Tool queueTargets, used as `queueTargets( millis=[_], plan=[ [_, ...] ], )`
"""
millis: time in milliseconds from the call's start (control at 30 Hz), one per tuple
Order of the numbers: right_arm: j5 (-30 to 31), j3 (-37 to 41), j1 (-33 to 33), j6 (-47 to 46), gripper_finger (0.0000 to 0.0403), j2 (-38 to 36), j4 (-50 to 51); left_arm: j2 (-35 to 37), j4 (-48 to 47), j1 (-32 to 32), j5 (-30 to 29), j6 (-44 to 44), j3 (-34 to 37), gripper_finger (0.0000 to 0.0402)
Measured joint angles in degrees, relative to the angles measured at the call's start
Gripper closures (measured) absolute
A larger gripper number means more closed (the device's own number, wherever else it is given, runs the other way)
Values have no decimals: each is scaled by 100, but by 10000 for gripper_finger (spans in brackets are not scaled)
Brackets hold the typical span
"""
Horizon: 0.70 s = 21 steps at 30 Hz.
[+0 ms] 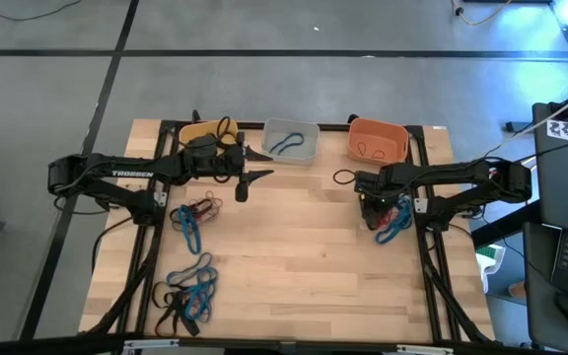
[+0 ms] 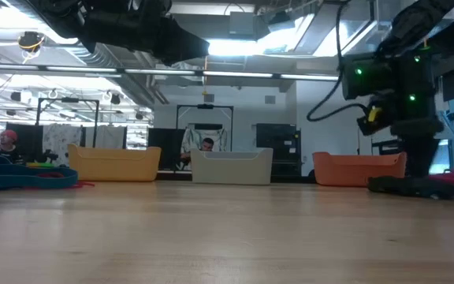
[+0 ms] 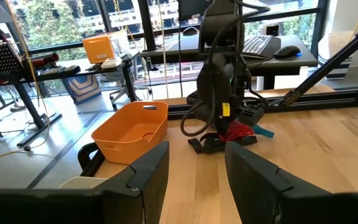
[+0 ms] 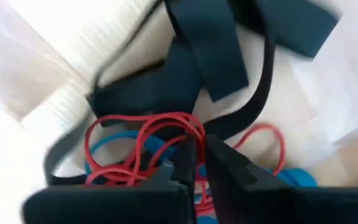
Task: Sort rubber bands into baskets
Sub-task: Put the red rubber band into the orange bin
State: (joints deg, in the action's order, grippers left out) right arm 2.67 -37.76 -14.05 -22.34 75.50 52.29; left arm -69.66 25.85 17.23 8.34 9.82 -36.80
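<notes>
On the table's right side, the right gripper [image 4: 194, 163] is down in a tangle of rubber bands [image 1: 392, 219], fingers pinched narrowly on a red band [image 4: 143, 134]. Left gripper [image 1: 249, 168] hovers with fingers partly open beside the grey basket [image 1: 291, 141].

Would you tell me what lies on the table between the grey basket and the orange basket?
Nothing: in the high view, only bare wood separates the grey basket from the orange basket; the low view shows the same gap.
</notes>
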Motion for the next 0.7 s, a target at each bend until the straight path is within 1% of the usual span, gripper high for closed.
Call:
queueTargets(
  millis=[100,267,467,567,700],
  plan=[
    [122,-238,27,41,397,0,88,1,0,1,0,0,-2,247],
    [255,-537,27,161,396,0,285,1,0,-1,0,0,-1,247],
    [840,-999,27,185,398,-2,696,-1,0,1,0,0,-2,247],
    [1114,-1444,22,311,400,-2,989,0,0,-2,0,0,1,247],
    [1726,-2097,16,427,400,-4,1248,-1,0,-2,0,0,-2,247]
  ],
)
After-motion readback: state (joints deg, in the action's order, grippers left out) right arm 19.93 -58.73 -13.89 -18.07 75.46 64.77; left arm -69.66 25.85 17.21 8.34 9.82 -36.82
